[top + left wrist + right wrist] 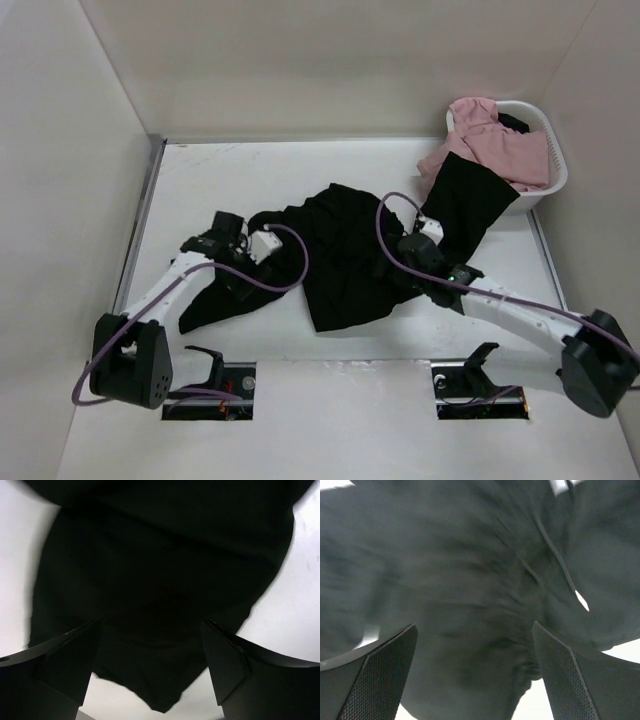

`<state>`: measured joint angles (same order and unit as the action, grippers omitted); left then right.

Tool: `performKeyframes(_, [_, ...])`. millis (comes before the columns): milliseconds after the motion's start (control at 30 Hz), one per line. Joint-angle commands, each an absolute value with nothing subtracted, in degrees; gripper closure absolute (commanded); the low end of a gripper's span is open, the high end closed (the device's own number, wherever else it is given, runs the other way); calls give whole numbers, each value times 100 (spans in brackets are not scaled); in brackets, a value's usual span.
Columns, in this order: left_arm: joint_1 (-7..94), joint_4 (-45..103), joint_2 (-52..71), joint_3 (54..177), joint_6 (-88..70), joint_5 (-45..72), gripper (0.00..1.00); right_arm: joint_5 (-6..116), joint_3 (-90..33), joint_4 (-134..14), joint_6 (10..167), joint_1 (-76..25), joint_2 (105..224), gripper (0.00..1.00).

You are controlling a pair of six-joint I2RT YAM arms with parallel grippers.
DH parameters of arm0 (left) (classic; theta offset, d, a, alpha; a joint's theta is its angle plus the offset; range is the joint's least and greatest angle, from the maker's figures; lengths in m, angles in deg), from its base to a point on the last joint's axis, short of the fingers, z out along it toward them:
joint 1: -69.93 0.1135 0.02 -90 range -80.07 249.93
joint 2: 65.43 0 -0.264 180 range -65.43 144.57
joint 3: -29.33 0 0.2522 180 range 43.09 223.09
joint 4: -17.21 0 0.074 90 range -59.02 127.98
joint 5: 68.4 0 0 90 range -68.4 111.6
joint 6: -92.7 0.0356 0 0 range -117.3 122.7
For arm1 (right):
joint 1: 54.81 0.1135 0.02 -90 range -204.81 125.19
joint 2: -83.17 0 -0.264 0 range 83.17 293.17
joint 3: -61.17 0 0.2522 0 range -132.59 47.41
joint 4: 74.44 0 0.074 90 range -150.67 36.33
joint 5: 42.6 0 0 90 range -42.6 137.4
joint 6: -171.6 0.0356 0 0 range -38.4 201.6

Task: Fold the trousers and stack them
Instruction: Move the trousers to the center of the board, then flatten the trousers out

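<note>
The trousers (345, 260), black and unfolded, sprawl in a rumpled heap across the middle of the white table (230, 170). One leg trails toward the near left. The other stretches to the far right, where its end lies against a white laundry basket (555, 175) and a pink garment (490, 145) spilling over the basket's rim. No crease or fold line shows in the overhead view: the fabric is bunched at the centre and the legs splay in different directions. A thin drawstring (552, 550) runs across the wrinkled cloth in the right wrist view, which suggests the waist lies on that side.

The left gripper (149, 623) hangs low over the left part of the garment, its fingers spread wide and nothing between them. Its camera looks onto a pointed end of black cloth with bare table on both sides. The right gripper (474, 626) is likewise spread wide and empty, poised close above the creased fabric near the drawstring. Whether either gripper's fingertips touch the cloth cannot be told from these views.

By the look of things the task is at its start. The trousers lie on the table but have been neither smoothed nor folded, and no stack is to be seen. Left to do, it appears, are drawing the far leg away from the basket, laying the legs together, folding them over and setting the bundle on a pile.
</note>
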<state>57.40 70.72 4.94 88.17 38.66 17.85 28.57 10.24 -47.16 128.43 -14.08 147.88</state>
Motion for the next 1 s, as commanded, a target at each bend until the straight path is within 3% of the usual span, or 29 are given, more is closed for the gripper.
performKeyframes(0, [5355,6703,593,8458,4032,2554,19,3368,1198,-5486,13565,-1487,15171,0])
performKeyframes(133, [5266,5921,1163,8168,3857,2967,19,3728,1076,-5663,13662,-1487,16041,0])
performKeyframes(200, [5292,5718,1392,8115,3777,3012,22,3948,1005,-5794,13644,-1487,16393,8])
performKeyframes(233, [5319,5630,1498,8097,3725,3012,25,4036,970,-5891,13618,-1496,16473,22])
performKeyframes(300, [5363,5550,1630,8097,3593,2977,47,4221,760,-6119,13548,-1496,16430,70])
performKeyframes(367, [5468,5436,1639,8105,3478,2960,73,4327,218,-6129,13321,-1478,16360,92])
performKeyframes(400, [5573,5357,1613,8123,3452,2986,82,4414,-282,-6033,13067,-1469,16394,99])
performKeyframes(500, [6283,5032,1429,8359,3443,3082,95,4739,-2432,-5384,12197,-1181,16911,100])
performKeyframes(700, [8410,4688,1191,9746,3469,2820,98,5547,-8413,-3829,10544,-12,19009,100])
performKeyframes(767, [8929,4671,1208,10274,3469,2592,98,5610,-9712,-3695,10445,139,19495,100])
performKeyframes(867, [9265,4706,1322,10995,3460,2336,98,5392,-9579,-3878,10637,130,19375,99])
performKeyframes(967, [9152,4776,1507,11584,3478,2283,98,4961,-7755,-4291,11032,-106,18595,97])
